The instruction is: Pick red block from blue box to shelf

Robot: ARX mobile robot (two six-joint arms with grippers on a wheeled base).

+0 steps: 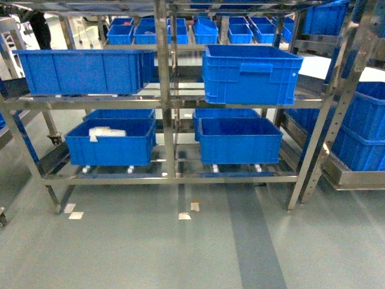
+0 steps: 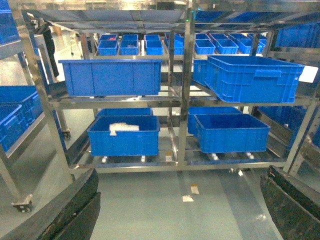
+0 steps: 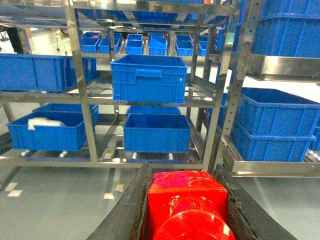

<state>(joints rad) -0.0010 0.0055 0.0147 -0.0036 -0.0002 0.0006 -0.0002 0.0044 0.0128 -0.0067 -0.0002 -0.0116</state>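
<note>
Clamped between the two dark fingers [image 3: 131, 210] of the right gripper [image 3: 186, 210] sits the red block [image 3: 186, 200], filling the bottom of the right wrist view with its round stud facing the camera; both fingers press against its sides. Beyond it stands the stainless-steel shelf [image 1: 165, 102], its rail tiers loaded with bright blue ribbed crates. On the middle tier a long crate [image 1: 81, 72] sits to the left of the centre upright and a squarer crate [image 1: 249, 73] to the right, slightly turned. On the bottom tier the left crate [image 1: 111, 143] holds some white material [image 1: 105, 132], and another crate [image 1: 239, 141] sits to its right. More crates fill the neighbouring rack [image 1: 361, 129] at right. Small paper scraps [image 1: 186, 211] lie on the grey floor [image 1: 180, 253] before the shelf. In the left wrist view the left gripper [image 2: 180, 210] has its fingers [image 2: 75, 210] spread wide apart with nothing between them. Neither arm shows in the head view.
</note>
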